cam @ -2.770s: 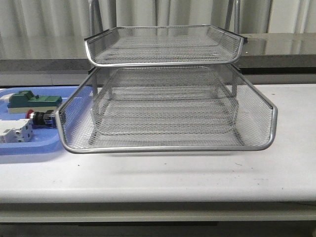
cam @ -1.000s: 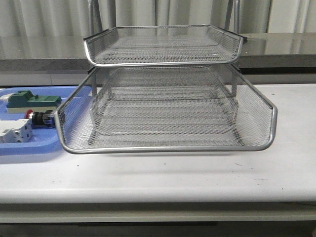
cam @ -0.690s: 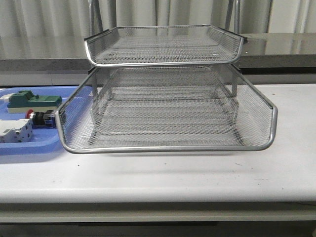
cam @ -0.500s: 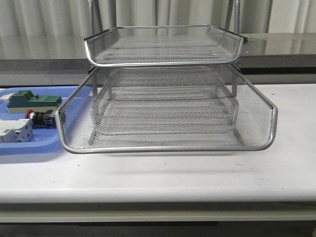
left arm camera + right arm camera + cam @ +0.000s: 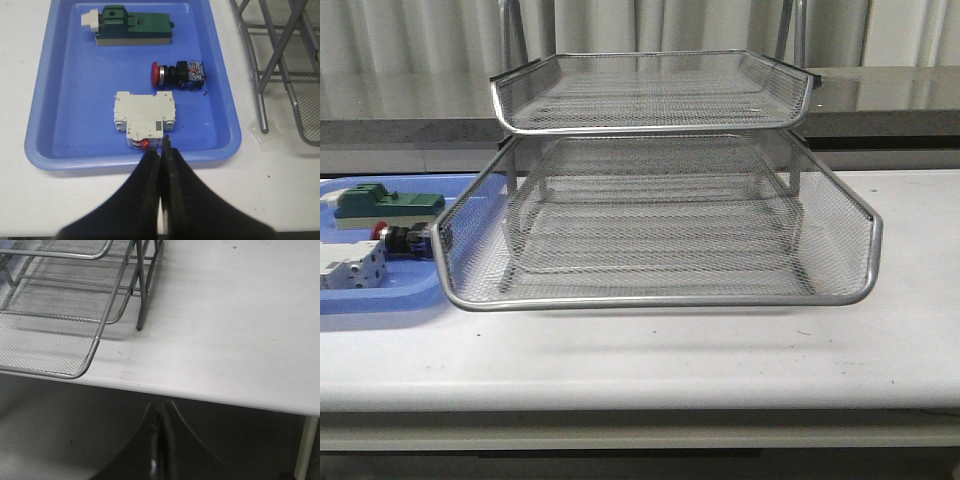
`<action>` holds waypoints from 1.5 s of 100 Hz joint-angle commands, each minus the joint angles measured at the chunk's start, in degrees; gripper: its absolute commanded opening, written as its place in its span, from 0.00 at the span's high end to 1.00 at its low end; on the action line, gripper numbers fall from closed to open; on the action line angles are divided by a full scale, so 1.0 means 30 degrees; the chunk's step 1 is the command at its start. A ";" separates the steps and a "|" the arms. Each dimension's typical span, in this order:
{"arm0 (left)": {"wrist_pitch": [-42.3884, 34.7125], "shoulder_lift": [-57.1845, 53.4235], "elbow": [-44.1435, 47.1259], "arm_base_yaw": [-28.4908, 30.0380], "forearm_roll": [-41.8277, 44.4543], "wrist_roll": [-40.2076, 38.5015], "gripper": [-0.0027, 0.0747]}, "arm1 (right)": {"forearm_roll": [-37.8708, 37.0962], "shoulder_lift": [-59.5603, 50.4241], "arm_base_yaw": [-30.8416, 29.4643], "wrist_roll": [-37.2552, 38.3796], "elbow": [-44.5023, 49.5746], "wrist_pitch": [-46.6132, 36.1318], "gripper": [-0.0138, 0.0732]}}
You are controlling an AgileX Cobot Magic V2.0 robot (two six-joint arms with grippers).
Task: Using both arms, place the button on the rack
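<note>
On the white table, before grey curtains, stands the rack.
Only the left wrist view shows the button whole, in the blue tray left of the rack; left gripper and right gripper pressed closed, empty.

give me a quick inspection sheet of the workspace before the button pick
surface: white table, a few small dark specks
job's things: button lying on its side in the blue tray; rack standing on the table, tiers hold nothing
clutter: green-topped block and white breaker share the tray with the button
grippers: left gripper shut, above the tray's near rim; right gripper shut, off the table edge
cables: nothing seen
surroundings: pale curtain and a grey ledge behind
</note>
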 commanded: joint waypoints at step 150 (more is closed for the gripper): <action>1.1525 1.5112 -2.0677 0.0057 0.0540 1.2768 0.23 | 0.0002 0.0186 -0.0107 -0.0040 -0.0575 -0.1238 0.92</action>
